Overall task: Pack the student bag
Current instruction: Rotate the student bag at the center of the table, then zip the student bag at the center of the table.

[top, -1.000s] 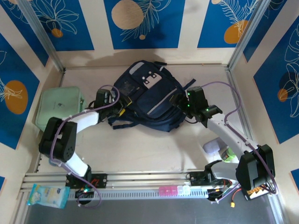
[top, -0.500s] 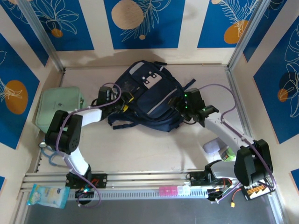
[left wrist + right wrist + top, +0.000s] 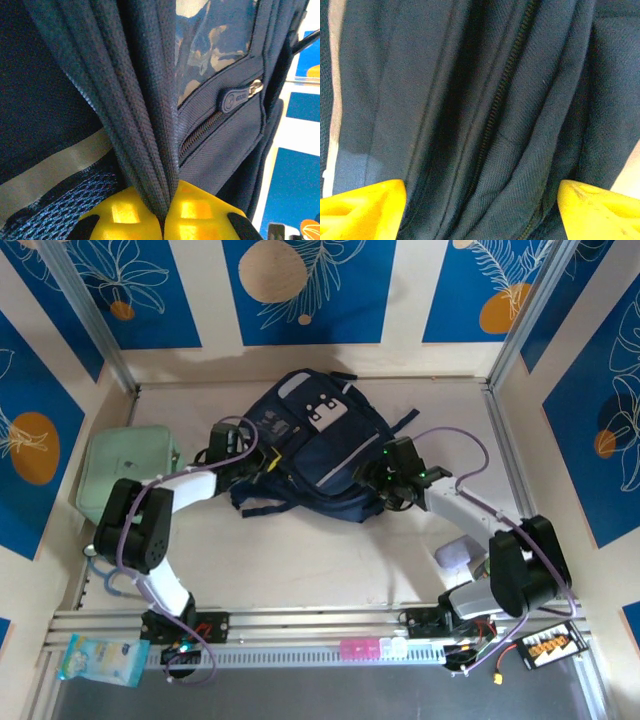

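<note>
**Q:** How does the left gripper (image 3: 164, 212) stand?

**A:** Its yellow fingertips (image 3: 200, 210) are pressed together, clamped on a gathered fold of navy fabric of the student bag (image 3: 315, 450). Up and to the right of the pinch lies a pocket zip with its pull tab (image 3: 235, 97). To the left runs a pale stripe (image 3: 50, 170) above blue mesh.

**Q:** And the right gripper (image 3: 480, 210)?

**A:** Its fingers stand wide apart against the bag's opposite flank. Dark folds and a zipper line (image 3: 502, 95) run between them, and the fingers are not closed on them.

**Q:** Where does the bag lie overall?

**A:** Flat on the table (image 3: 330, 550), between the two grippers, one at each side.
</note>
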Action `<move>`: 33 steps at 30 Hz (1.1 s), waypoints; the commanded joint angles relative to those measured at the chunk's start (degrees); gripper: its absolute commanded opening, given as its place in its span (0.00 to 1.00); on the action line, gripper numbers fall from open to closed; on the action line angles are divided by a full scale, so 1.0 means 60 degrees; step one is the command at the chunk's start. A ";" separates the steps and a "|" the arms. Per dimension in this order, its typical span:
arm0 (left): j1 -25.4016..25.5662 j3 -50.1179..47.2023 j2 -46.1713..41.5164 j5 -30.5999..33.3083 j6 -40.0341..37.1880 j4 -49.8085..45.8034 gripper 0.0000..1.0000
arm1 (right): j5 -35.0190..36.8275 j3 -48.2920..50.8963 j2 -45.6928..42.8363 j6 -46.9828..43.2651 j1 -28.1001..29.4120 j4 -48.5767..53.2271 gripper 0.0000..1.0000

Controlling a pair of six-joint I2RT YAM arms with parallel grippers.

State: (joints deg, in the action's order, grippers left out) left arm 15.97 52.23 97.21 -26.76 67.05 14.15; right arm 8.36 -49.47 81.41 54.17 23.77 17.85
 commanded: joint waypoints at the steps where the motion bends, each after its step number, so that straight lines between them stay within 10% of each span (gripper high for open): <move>1: -0.0039 -0.0109 -0.0907 -0.0140 -0.0021 0.0117 0.00 | -0.0309 -0.0643 0.0576 -0.0909 -0.0295 -0.0764 0.80; 7: -0.0039 -0.1183 -0.2109 0.0052 0.1460 0.1013 0.00 | -0.0837 -0.1692 0.1532 -0.1443 -0.0597 -0.0812 0.77; 15: 0.0394 -0.1484 -0.2860 0.1152 0.3311 0.1197 0.00 | 0.1258 -0.2004 0.0473 -0.1611 -0.0403 0.1169 0.77; 22: 0.1238 -0.0793 -0.2384 0.2084 0.3806 0.0564 0.00 | 0.1719 -0.2223 -0.0962 -0.2539 0.1062 0.1944 0.76; 33: 0.2152 0.0268 -0.1291 0.2286 0.4078 -0.0130 0.00 | 0.0461 -0.2178 0.0299 -0.2840 0.3945 0.0386 0.39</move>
State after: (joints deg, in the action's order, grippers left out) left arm 27.57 51.11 89.27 -11.42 90.13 11.25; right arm 13.52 -63.35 80.64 37.65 47.24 23.55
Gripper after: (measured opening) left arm 0.051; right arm 0.414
